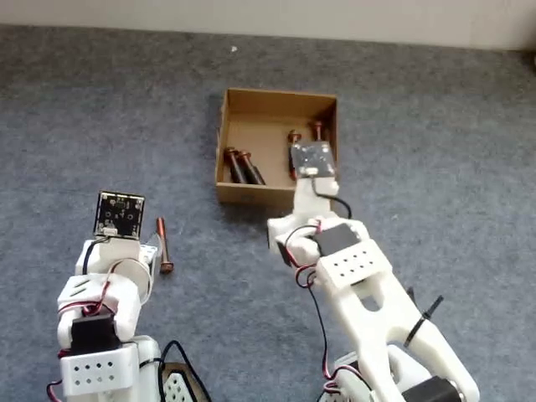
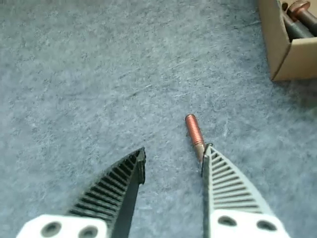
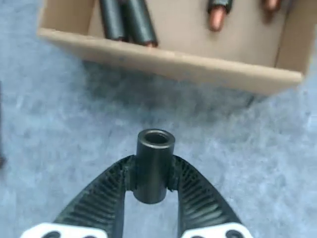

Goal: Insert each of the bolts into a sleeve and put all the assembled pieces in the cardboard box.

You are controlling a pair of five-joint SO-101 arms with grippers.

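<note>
On the grey carpet, at about eight o'clock from the cardboard box, one loose bolt lies just beside the left arm. The left gripper hangs over it, released, with a wide gap between its jaws. The bolt is not inside that gap: its near end lies on the carpet well below the tip of one finger, and its threaded end points off past the left side of the box. The right gripper, just in front of the box at its six o'clock side, is clenched around a dark sleeve, held upright with the open bore facing up.

The main risk, as I judge it, is on the left. If the jaws close from this position, they would close on air above the bolt rather than trap it. A grasp on the very end could also let the bolt swing and miss the bore. On the right, the sleeve could lean in the jaws, so a bolt would catch on its rim.

The bolt's head is hidden behind the fingertip. The sleeve's lower end shows between the jaws. Assembled pieces lie in the box, seemingly four, but the right wrist overlaps some of them.
</note>
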